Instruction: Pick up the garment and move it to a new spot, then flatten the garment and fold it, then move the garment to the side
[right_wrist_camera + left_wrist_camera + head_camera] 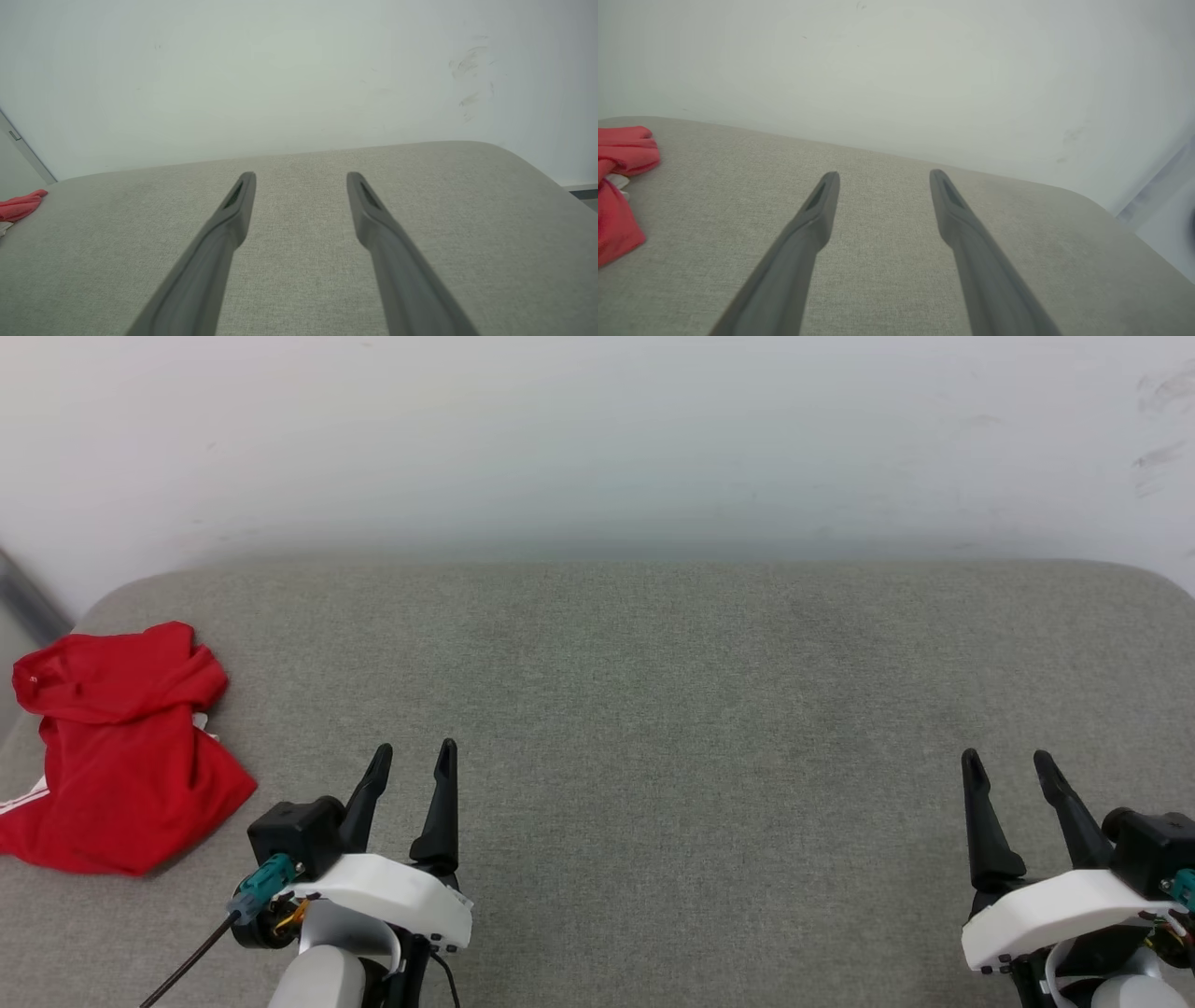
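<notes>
The garment is a bright red jersey lying crumpled at the far left of the grey fabric surface, with a strip of white trim at its left edge. It also appears at the left edge of the left wrist view as the garment, and as a small red patch of the garment in the right wrist view. My left gripper hovers open at the lower left, to the right of the jersey and apart from it. My right gripper stands open at the lower right, with nothing between its fingers.
A pale wall rises right behind the cushioned surface, with dark scuff marks at its right. The surface has rounded far corners. A grey strip runs down the wall at the far left.
</notes>
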You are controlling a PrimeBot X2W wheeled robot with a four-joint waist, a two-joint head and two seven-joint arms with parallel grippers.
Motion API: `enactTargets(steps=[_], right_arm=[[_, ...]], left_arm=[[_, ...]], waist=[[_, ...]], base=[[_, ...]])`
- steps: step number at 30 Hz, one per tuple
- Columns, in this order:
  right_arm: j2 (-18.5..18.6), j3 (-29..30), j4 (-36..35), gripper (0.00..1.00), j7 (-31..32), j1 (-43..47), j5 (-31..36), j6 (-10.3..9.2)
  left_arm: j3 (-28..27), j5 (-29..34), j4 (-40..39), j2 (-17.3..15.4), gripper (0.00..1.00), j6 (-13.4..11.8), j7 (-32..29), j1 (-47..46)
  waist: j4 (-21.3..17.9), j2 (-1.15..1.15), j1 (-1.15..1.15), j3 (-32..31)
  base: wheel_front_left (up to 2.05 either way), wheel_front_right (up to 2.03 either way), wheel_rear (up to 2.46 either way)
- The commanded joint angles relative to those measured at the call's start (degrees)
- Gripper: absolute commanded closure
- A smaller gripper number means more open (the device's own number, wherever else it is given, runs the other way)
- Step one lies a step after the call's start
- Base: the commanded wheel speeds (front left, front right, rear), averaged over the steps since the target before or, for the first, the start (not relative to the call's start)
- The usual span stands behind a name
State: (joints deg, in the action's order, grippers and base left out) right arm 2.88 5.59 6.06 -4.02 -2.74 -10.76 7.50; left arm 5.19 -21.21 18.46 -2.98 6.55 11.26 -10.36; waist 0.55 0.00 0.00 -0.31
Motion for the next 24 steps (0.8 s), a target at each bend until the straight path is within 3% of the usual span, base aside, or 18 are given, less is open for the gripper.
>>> enactTargets(steps=[1,24], right_arm=[[0.0,0.16,-0.13,0.0,-0.17,-0.12,1.65,-0.02],[0.01,0.23,0.38,0.0,-1.75,0.35,9.21,-0.02]], left_arm=[[0.26,1.57,0.08,-0.11,0.0,-0.1,0.51,-1.11],[1.2,10.94,3.64,-0.09,0.0,-1.27,3.02,-2.16]], waist=[[-0.04,0.0,0.0,0.01],[-0.23,0.0,0.0,-0.36]], base=[[0.0,0.0,0.0],[0.0,0.0,0.0]])
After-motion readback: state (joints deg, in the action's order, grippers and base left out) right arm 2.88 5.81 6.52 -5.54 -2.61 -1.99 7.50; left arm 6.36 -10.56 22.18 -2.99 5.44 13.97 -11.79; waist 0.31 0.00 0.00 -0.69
